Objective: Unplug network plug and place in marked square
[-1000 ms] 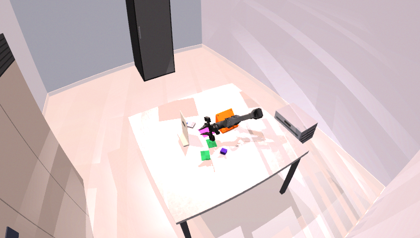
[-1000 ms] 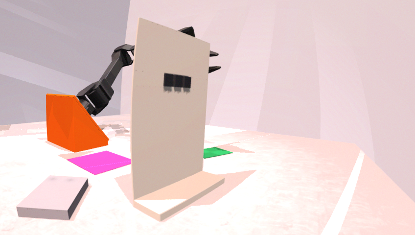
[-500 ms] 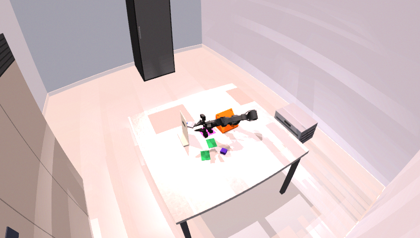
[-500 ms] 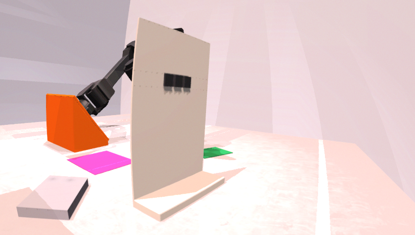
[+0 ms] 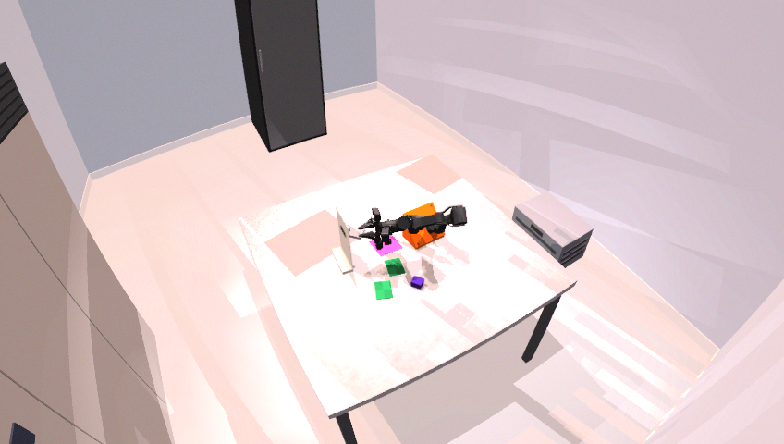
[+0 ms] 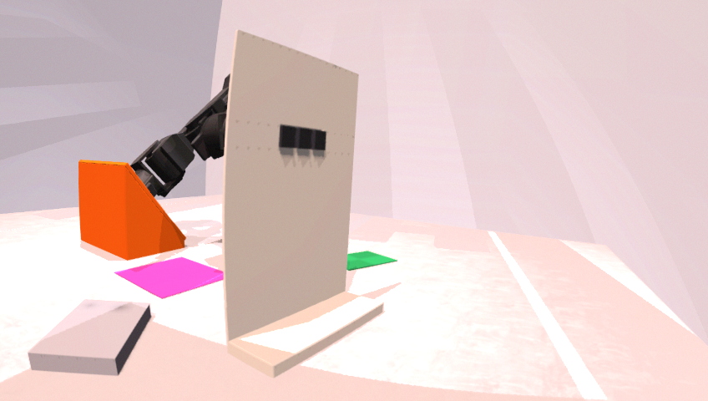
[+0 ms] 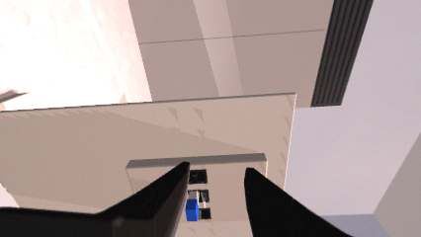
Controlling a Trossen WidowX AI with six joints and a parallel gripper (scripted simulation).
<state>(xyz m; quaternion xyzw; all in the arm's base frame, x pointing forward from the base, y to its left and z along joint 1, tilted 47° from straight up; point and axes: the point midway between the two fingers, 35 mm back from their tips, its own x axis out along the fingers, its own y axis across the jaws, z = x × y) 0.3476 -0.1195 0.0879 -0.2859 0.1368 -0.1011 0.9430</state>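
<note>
The cream upright panel (image 5: 343, 244) (image 6: 293, 213) (image 7: 64, 148) stands on its foot. In the wrist view its socket block (image 7: 229, 195) has several dark openings. The blue plug (image 7: 192, 210) (image 5: 349, 229) is at the panel, with a pale piece beside its blue end; the tab cannot be made out clearly. My gripper (image 5: 361, 231) (image 7: 217, 172) is partly open and empty, in front of the panel. In the wrist view the plug appears low between the fingers, near the left one. A magenta square (image 5: 392, 248) (image 6: 169, 278), a light green square (image 5: 383, 289) and a dark green square (image 5: 394, 266) lie on the table.
An orange wedge-shaped block (image 5: 420, 212) (image 6: 101, 203) stands by the arm's base. A flat grey box (image 6: 82, 327) lies beside the panel. A small purple block (image 5: 417, 281) lies near the green squares. The arm reaches over the magenta square.
</note>
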